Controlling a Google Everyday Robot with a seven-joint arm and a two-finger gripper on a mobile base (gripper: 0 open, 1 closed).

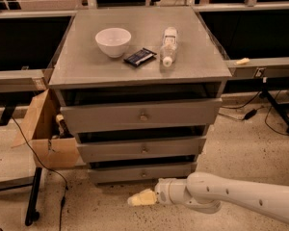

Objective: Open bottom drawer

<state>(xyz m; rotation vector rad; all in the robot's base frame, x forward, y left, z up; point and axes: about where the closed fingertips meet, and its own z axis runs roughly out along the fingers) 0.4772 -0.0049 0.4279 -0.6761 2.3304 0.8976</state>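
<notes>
The camera view looks down on a grey three-drawer cabinet (86, 73). The bottom drawer (115, 173) sits lowest, just above the speckled floor, with its small round knob (143, 174) at centre and a dark gap over its front. The gripper (140, 198) hangs low in front of that drawer, below the knob and apart from it. It shows only as a pale yellow lump, so whether it is open or closed cannot be told. The white arm (231, 196) is cut off at the right edge. A white bowl (113, 41), a dark packet (139, 57) and a lying plastic bottle (168, 46) rest on top.

White bowl (113, 41), dark packet (139, 57), lying bottle (168, 46) on cabinet top (82, 69)
</notes>
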